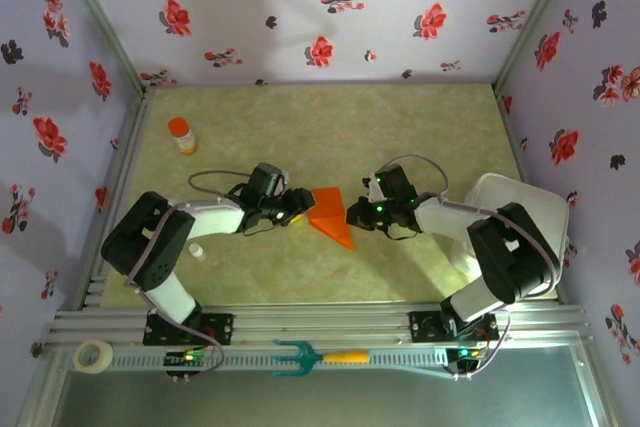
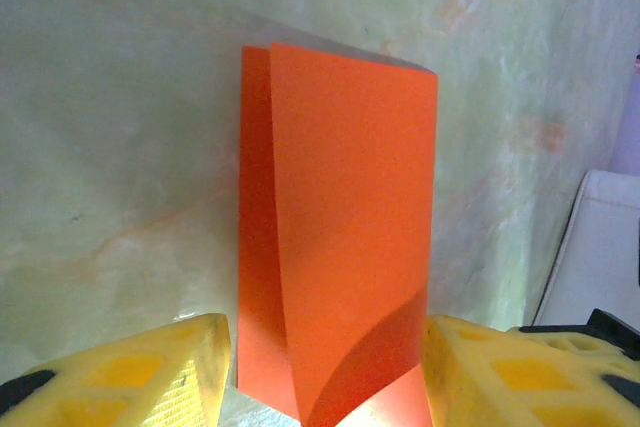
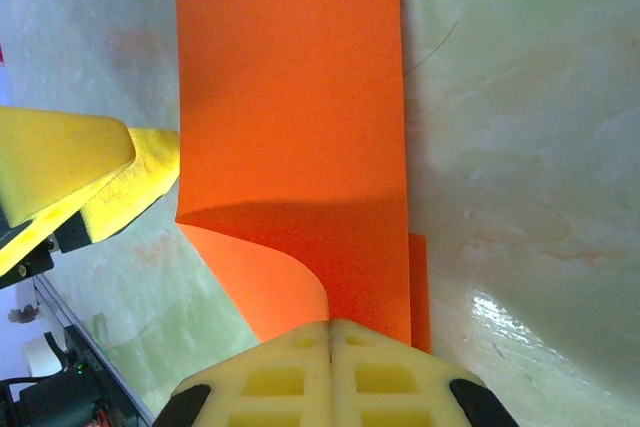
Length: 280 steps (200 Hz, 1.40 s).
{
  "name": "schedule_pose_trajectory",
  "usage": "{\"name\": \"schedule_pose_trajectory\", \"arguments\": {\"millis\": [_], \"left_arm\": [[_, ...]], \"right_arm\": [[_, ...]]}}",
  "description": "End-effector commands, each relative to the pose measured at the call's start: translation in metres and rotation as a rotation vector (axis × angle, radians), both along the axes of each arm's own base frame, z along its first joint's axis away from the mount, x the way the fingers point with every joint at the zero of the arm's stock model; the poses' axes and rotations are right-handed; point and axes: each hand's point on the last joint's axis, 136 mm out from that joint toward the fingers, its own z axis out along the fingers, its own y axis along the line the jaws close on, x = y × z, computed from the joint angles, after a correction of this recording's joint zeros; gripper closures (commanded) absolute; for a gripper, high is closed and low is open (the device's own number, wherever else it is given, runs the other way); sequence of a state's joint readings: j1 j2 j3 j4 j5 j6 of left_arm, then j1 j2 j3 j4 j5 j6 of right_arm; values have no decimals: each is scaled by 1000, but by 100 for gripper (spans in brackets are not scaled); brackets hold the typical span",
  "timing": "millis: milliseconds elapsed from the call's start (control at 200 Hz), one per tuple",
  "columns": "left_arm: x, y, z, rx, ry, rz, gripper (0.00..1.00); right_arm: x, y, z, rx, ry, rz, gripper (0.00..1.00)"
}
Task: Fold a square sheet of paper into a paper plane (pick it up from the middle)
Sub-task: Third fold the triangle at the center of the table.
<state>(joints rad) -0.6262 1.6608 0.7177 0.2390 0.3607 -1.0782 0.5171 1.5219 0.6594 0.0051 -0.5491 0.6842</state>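
Note:
The square sheet of paper (image 1: pixel 330 215) is orange-red and folded into layers. It lies mid-table as a wedge with its point toward the near side. My left gripper (image 1: pixel 298 205) is at its left end. In the left wrist view the gripper (image 2: pixel 325 387) is open, with its yellow fingers (image 2: pixel 110 377) on either side of the folded paper (image 2: pixel 350 197). My right gripper (image 1: pixel 352 215) is at the paper's right end. In the right wrist view the gripper (image 3: pixel 330 332) is shut on a curled-up layer of the paper (image 3: pixel 300 97). The left gripper's fingers (image 3: pixel 70 162) show at that view's left edge.
An orange-capped bottle (image 1: pixel 182 134) stands at the back left. A white bin (image 1: pixel 520 209) sits under the right arm. A teal fork tool with an orange handle (image 1: pixel 320 356) and a tape roll (image 1: pixel 94 355) lie on the front rail. A small white cap (image 1: pixel 197 251) lies near the left arm.

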Motion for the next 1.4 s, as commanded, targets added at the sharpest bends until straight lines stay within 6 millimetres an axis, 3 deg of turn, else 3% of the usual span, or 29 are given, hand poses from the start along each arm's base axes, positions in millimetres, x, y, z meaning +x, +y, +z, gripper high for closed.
{"name": "schedule_pose_trajectory", "arguments": {"millis": [0, 345, 545, 660, 800, 910, 1040, 1145, 1305, 1395], "left_arm": [[8, -5, 5, -23, -13, -11, 46], [17, -14, 4, -44, -10, -22, 52], [20, -21, 4, -78, -6, -30, 62], [21, -22, 4, -87, -7, -26, 74], [23, -20, 8, -105, -25, 0, 93], [23, -12, 11, -85, -44, 32, 100], [21, 1, 15, -37, -66, 73, 100], [17, 11, 16, 8, -74, 106, 100], [15, 10, 20, 21, -82, 108, 100], [15, 7, 20, 16, -81, 99, 92]], "right_arm": [[1, -1, 7, 29, -16, -10, 94], [0, -5, 6, 43, -13, -25, 94], [0, -6, 4, 44, -10, -28, 93], [0, -6, 5, 44, -8, -26, 92], [0, -16, 2, -30, -17, -38, 78], [4, -34, 2, -138, -63, -70, 67], [11, -50, 9, -208, -175, -115, 65], [12, -51, 15, -247, -312, -92, 68], [6, -35, 24, -318, -543, 27, 68], [-3, -20, 32, -342, -698, 124, 66]]}}
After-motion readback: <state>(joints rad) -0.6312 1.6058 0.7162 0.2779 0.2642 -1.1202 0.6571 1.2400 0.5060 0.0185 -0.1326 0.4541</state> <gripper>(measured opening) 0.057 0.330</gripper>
